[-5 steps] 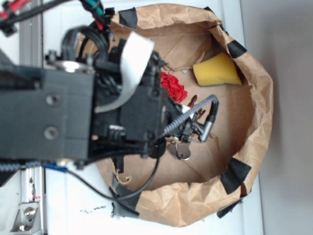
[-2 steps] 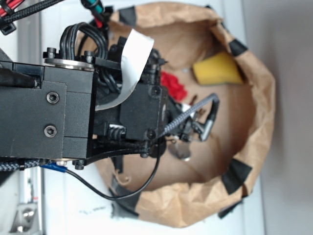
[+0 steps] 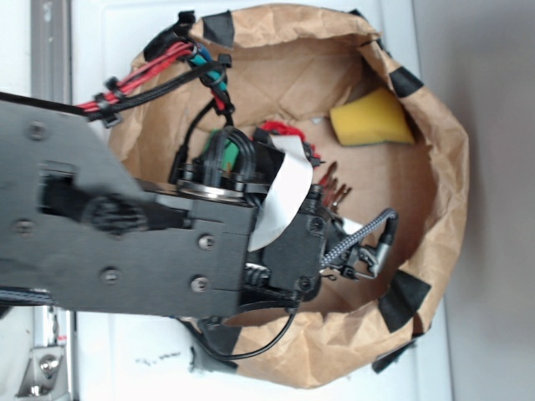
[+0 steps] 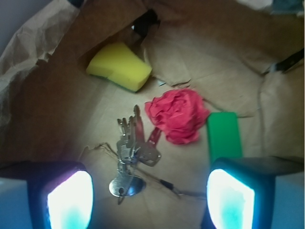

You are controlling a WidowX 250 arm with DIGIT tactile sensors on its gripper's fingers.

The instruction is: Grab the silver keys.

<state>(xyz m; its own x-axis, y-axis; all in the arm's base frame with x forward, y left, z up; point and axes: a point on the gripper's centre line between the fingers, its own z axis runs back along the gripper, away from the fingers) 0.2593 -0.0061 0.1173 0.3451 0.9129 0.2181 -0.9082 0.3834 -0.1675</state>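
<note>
The silver keys (image 4: 132, 151) lie fanned on the brown paper floor, blades pointing toward the red flower (image 4: 178, 115). A round silver tab (image 4: 126, 185) at their near end lies between my fingers, closer to the left one. My gripper (image 4: 150, 200) hangs above them, open, with glowing pads (image 4: 70, 200) at both lower corners and nothing held. In the exterior view the arm's wrist (image 3: 292, 246) covers most of the keys; only reddish blade tips (image 3: 336, 182) show.
A yellow sponge (image 4: 119, 67) (image 3: 369, 119) lies beyond the keys. A green block (image 4: 224, 135) sits right of the flower. A thin wire (image 4: 171, 188) trails from the keys. Crumpled paper-bag walls (image 3: 435, 192) with black tape ring the area.
In the exterior view the arm has swung and its wrist has shifted down and right, now covering the round key tab and most of the flower that showed before.
</note>
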